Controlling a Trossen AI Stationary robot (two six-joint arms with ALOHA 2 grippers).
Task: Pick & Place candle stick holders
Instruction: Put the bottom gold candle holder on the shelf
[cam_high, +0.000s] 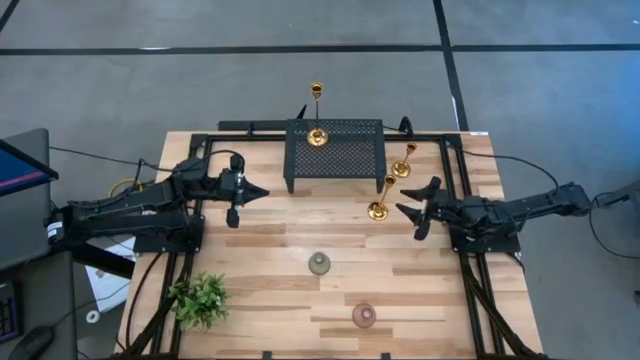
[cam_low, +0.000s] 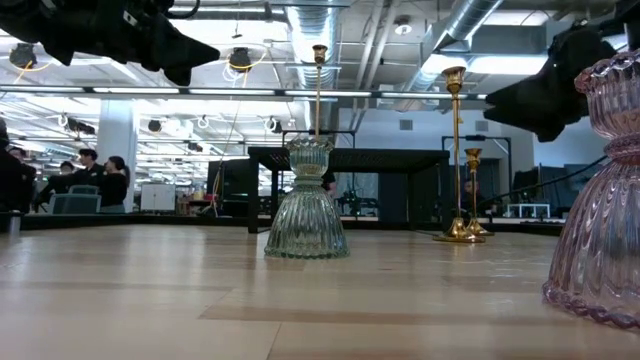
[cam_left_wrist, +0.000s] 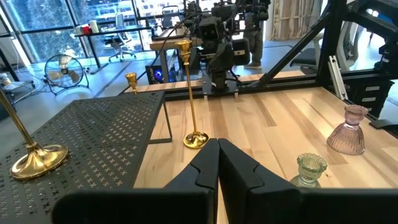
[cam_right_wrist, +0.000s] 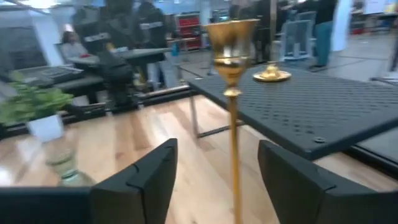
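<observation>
A light wooden worktop (cam_high: 290, 265) fills the centre of the overhead frame, with a dark robot arm reaching in from each side. At the upper middle of the worktop stands a black perforated rack (cam_high: 336, 145), and on its top, toward the left, one tall gold candlestick (cam_high: 317, 128) stands upright. Two more gold candlesticks stand upright on the worktop just right of the rack: the nearer candlestick (cam_high: 380, 203) at centre right of the frame, and the farther candlestick (cam_high: 403, 165) just above and to the right of it, beside the rack's right end. The left gripper (cam_high: 256, 191) hovers at centre left of the frame, just left of the rack's left legs, with its jaws closed together and nothing between them, as its own wrist view shows (cam_left_wrist: 217, 163). The right gripper (cam_high: 403, 202) sits at centre right, close beside the nearer candlestick, its jaws spread apart; in its wrist view that candlestick's stem (cam_right_wrist: 233, 118) rises in the gap between the jaws without touching either. A leafy green plant (cam_high: 199, 299) sits at the lower left corner of the worktop. A small grey-green cup (cam_high: 319, 263) stands below centre, well apart from both grippers, and a small pinkish cup (cam_high: 364, 316) stands lower and slightly right of it.
</observation>
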